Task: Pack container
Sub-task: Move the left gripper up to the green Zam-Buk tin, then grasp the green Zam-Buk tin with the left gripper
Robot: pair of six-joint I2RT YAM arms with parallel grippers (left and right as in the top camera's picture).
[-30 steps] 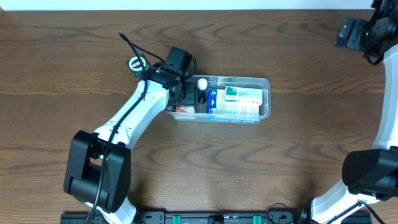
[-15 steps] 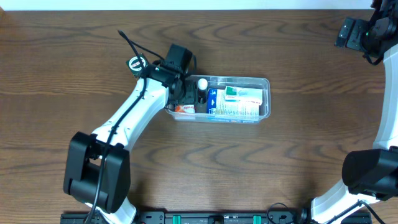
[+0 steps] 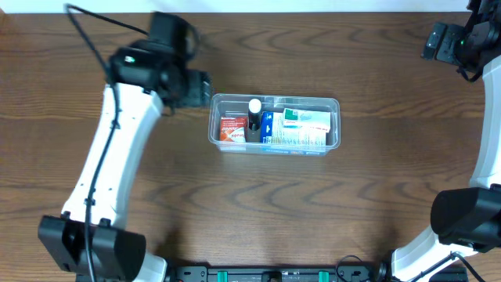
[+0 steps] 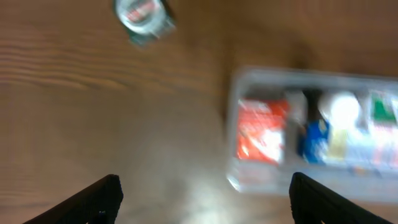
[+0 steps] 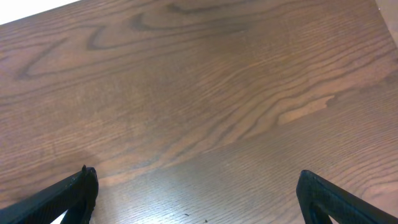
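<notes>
Overhead, the filled container (image 3: pixel 213 117) sits near the table's middle; left gripper (image 4: pixel 205 199) and right gripper (image 5: pixel 196 193) both gape, empty.

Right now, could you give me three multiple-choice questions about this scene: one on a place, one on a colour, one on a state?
1. Where does the red packet lie in the container?
A) at its right end
B) at its left end
C) outside it

2. What colour is the cap of the small bottle?
A) white
B) green
C) black

3. How is the left gripper?
A) shut on the red packet
B) shut on the small bottle
C) open and empty

Answers:
1 B: the overhead view shows it at that end, beside the bottle.
2 A: the cap shows white from above.
3 C: in the left wrist view the jaws stand wide apart with nothing between them.
</notes>
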